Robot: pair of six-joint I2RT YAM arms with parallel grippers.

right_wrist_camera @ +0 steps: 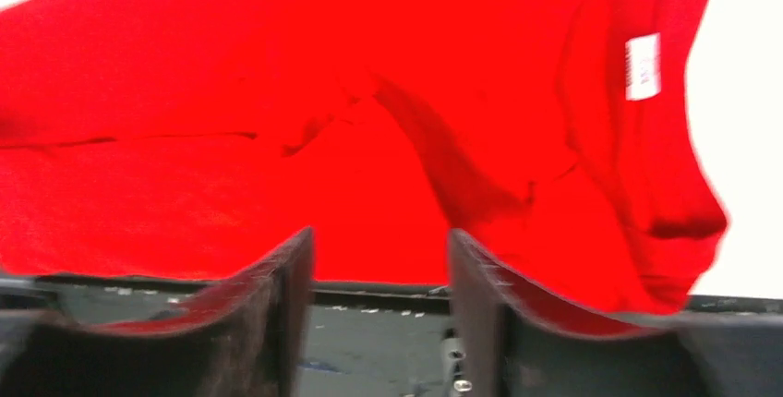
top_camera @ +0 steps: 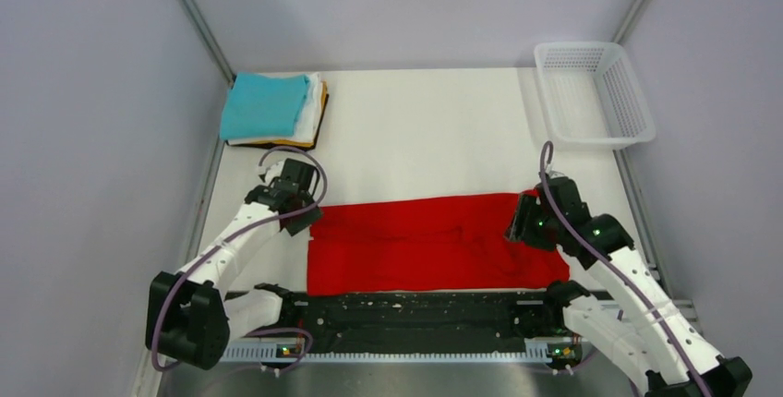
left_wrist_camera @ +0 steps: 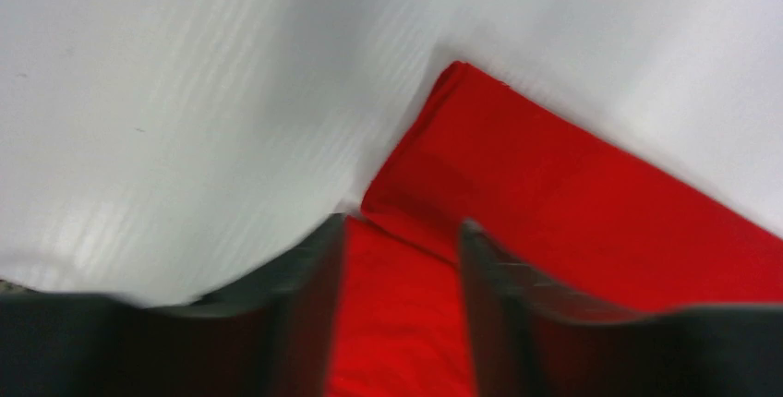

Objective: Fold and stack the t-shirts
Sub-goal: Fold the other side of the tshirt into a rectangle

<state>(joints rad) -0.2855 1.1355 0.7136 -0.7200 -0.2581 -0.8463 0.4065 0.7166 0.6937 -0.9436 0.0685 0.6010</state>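
Near the front of the white worktop [top_camera: 415, 138]: a red t-shirt [top_camera: 434, 245], folded into a long band. Lies flat, front edge just beside a black strip [top_camera: 415, 318]. At its left end, the left pincer [top_camera: 311, 220]: jaws parted by a moderate gap, red cloth showing between the fingers [left_wrist_camera: 309, 305], nothing gripped. At its right end, the right pincer [top_camera: 516, 228]: also parted, holds nothing. Ahead of it, a white label [right_wrist_camera: 644, 66] on the cloth. In the back left corner, a stack of folded t-shirts [top_camera: 272, 111]: teal on top, then white, yellow-orange and dark below. In the back right corner, a white mesh basket [top_camera: 596, 92], well apart from the red t-shirt.
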